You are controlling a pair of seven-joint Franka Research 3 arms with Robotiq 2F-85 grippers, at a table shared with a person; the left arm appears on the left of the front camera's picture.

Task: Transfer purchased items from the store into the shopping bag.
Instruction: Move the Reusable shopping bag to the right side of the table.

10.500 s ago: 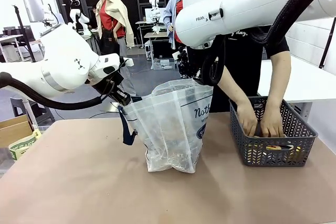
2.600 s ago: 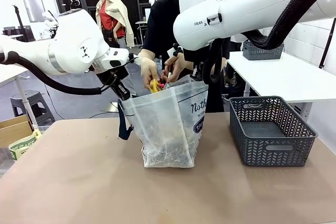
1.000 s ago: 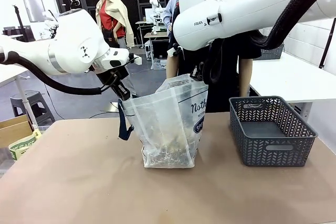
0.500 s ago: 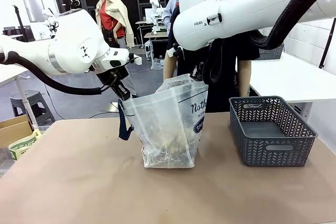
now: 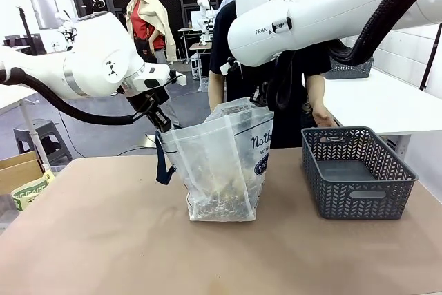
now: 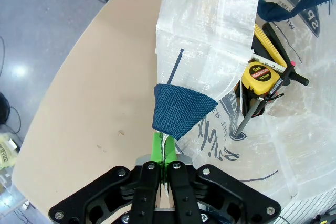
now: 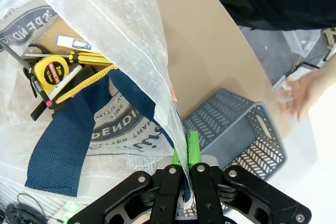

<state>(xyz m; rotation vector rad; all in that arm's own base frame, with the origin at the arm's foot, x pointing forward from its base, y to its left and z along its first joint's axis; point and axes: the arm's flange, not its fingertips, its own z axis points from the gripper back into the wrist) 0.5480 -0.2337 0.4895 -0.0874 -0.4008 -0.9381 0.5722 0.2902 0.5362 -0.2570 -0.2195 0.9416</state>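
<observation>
The shopping bag [image 5: 222, 164], translucent white with navy handles, stands upright mid-table and is held open from both sides. My left gripper [image 5: 164, 128] is shut on its left rim, right by a navy strap [image 6: 181, 111]; the left gripper [image 6: 164, 153] pinches the plastic. My right gripper [image 5: 266, 101] is shut on the bag's right rim, and the right gripper [image 7: 184, 150] clamps the film between its green pads. Purchased items lie inside: a yellow tape measure [image 6: 261, 74], a yellow utility knife [image 7: 86, 82] and a pen-like tool [image 6: 265, 100].
A dark grey lattice basket [image 5: 358, 170] stands right of the bag with nothing showing inside. A person stands behind the table, one hand [image 5: 322, 117] just beyond the basket's far rim. The table's front is bare brown board [image 5: 207, 260].
The person has stepped in behind the bag and taken both hands out of the basket. Both grippers and the bag have stayed put.
</observation>
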